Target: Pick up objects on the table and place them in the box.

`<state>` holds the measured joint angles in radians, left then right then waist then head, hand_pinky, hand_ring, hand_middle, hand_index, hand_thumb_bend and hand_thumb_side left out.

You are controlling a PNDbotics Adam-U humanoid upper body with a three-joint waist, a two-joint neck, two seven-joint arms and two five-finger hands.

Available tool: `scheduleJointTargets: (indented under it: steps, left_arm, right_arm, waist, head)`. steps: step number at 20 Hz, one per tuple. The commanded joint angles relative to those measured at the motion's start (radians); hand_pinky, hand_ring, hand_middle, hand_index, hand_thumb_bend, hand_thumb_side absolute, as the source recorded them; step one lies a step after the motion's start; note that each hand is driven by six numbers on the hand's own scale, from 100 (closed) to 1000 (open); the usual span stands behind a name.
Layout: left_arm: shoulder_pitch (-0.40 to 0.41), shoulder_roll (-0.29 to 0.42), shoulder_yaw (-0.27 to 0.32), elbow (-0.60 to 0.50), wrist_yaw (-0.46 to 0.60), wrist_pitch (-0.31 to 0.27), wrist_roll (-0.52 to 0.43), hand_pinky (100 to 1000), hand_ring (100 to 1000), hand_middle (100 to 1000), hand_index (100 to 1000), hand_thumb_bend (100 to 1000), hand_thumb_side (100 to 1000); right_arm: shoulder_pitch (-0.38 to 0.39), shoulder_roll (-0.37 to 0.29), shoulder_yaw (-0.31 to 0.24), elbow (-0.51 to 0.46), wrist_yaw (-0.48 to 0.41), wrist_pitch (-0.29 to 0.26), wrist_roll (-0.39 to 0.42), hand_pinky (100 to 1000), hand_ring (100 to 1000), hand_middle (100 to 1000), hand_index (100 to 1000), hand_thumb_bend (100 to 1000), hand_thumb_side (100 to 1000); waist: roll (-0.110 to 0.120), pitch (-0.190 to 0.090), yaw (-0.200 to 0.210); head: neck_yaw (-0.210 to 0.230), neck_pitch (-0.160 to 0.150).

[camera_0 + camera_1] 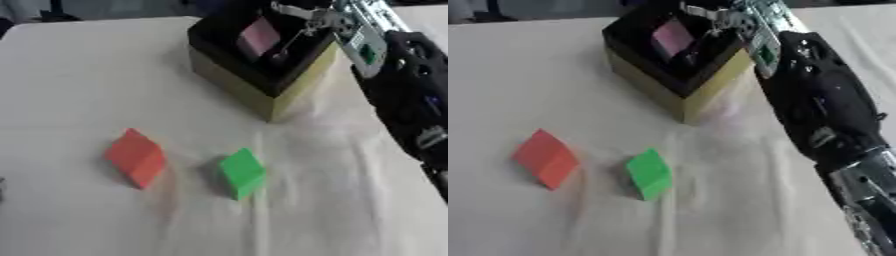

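Over the box [262, 95], the right hand [302, 22] has let go of a pink block [259, 36], its fingers open; orange block [136, 157] and green block [241, 172] are lying nearby.

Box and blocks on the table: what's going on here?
The right hand is over the open box, where a pink block sits at the opening; the fingers are open and have let go of it. An orange block and a green block lie apart on the white table, not yet picked. The left hand is out of view.
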<state>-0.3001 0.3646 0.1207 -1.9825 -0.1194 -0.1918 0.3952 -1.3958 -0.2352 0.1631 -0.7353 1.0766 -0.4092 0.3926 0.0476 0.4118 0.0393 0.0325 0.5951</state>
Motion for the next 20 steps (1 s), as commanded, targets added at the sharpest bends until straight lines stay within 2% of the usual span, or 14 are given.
scheduleJointTargets:
  steps: [1, 2, 3, 5, 7, 10, 13, 20]
  left_arm:
    - [-0.009, 0.017, 0.004, -0.017, 0.001, -0.001, -0.004, 681, 712, 719, 680, 100, 902]
    - [-0.009, 0.017, 0.004, -0.017, 0.001, -0.001, -0.004, 681, 712, 719, 680, 100, 902]
    - [-0.009, 0.017, 0.004, -0.017, 0.001, -0.001, -0.004, 681, 712, 719, 680, 100, 902]
    - [-0.009, 0.018, 0.003, -0.017, 0.000, -0.001, -0.005, 681, 711, 719, 680, 100, 901]
    - [-0.009, 0.018, 0.003, -0.017, 0.000, -0.001, -0.006, 682, 710, 719, 680, 100, 901]
    - [-0.008, 0.019, 0.003, -0.017, 0.000, 0.000, -0.006, 682, 710, 719, 680, 100, 901]
    - [-0.007, 0.018, 0.004, -0.017, -0.001, 0.002, -0.009, 683, 710, 719, 680, 100, 901]
    - [-0.005, 0.019, 0.006, -0.017, -0.001, 0.005, -0.010, 683, 709, 719, 680, 100, 899]
  right_arm:
    - [-0.026, -0.001, -0.020, 0.002, 0.037, 0.005, -0.033, 783, 807, 698, 770, 100, 277]
    - [-0.028, 0.001, -0.022, -0.002, 0.042, 0.004, -0.041, 800, 859, 787, 839, 170, 363]
    - [-0.031, 0.002, -0.021, -0.010, 0.051, 0.001, -0.046, 818, 897, 836, 870, 245, 416]
    - [-0.036, 0.002, -0.019, -0.026, 0.080, 0.001, -0.050, 837, 934, 878, 896, 331, 434]
    - [-0.040, 0.002, -0.020, -0.036, 0.107, 0.005, -0.050, 840, 938, 884, 899, 360, 437]
    - [-0.042, 0.002, -0.026, -0.039, 0.128, 0.010, -0.046, 837, 934, 878, 894, 356, 430]
    - [-0.041, 0.002, -0.032, -0.046, 0.117, 0.009, -0.048, 836, 926, 872, 888, 313, 426]
    - [-0.043, -0.036, -0.022, -0.153, -0.023, 0.002, -0.033, 831, 909, 849, 878, 218, 402]
  waist:
    - [0.001, -0.020, 0.004]
    - [0.001, -0.020, 0.005]
    - [0.001, -0.019, 0.005]
    - [0.001, -0.020, 0.004]
    - [0.001, -0.020, 0.003]
    - [0.001, -0.021, 0.002]
    - [0.002, -0.023, 0.001]
    - [0.001, -0.031, -0.007]
  head:
    - [-0.004, -0.014]
    - [-0.004, -0.013]
    - [-0.004, -0.012]
    - [-0.003, -0.010]
    - [-0.002, -0.009]
    - [-0.001, -0.008]
    - [0.001, -0.006]
    - [0.009, 0.004]
